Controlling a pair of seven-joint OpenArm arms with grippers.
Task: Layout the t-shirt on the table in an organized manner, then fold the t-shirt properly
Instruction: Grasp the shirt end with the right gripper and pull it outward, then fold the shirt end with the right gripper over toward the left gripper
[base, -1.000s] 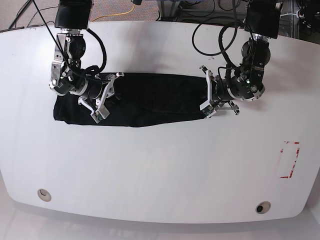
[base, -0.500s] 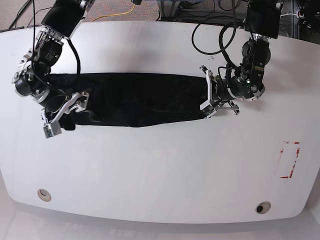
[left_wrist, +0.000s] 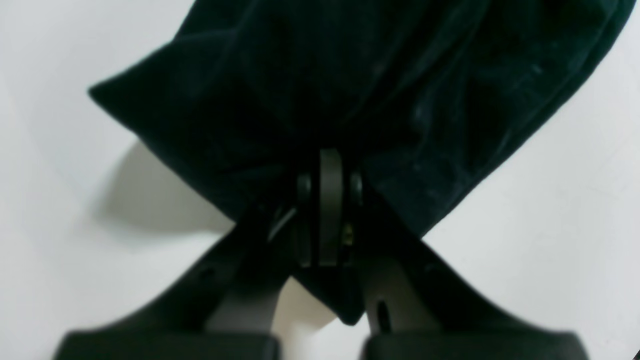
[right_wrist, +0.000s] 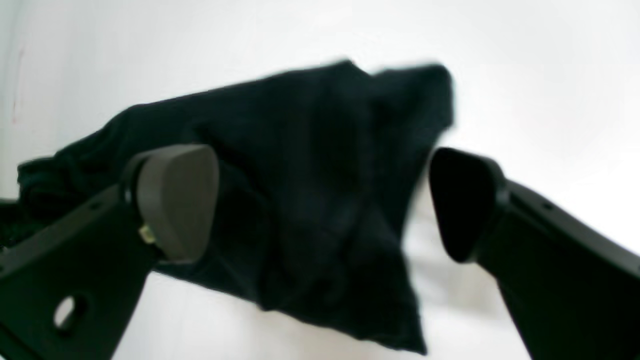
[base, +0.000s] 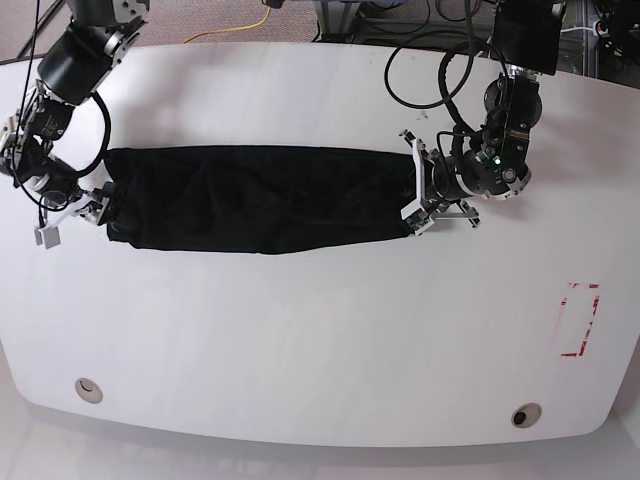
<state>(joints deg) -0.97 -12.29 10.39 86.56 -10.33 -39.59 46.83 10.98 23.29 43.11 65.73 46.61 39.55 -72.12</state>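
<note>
left tool clamped | right tool spread wide

White table bearing a black t-shirt

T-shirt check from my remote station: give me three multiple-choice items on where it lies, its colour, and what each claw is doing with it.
1. Where does the t-shirt lie on the table?
A. In a long band across the far half, between the two arms
B. Over the red dashed mark
C. Hanging off the near edge

2. What colour is the t-shirt?
A. White
B. Red
C. Black

3. How do the claws stand?
A. Both open
B. Left claw shut on the t-shirt, right claw open
C. Both shut on the t-shirt

Answers:
1. A: the base view shows it stretched between the arms, far from the red dashed mark.
2. C: it is plain black in every view.
3. B: the left wrist view shows fabric pinched, while the right wrist view shows fingers spread apart.
</note>
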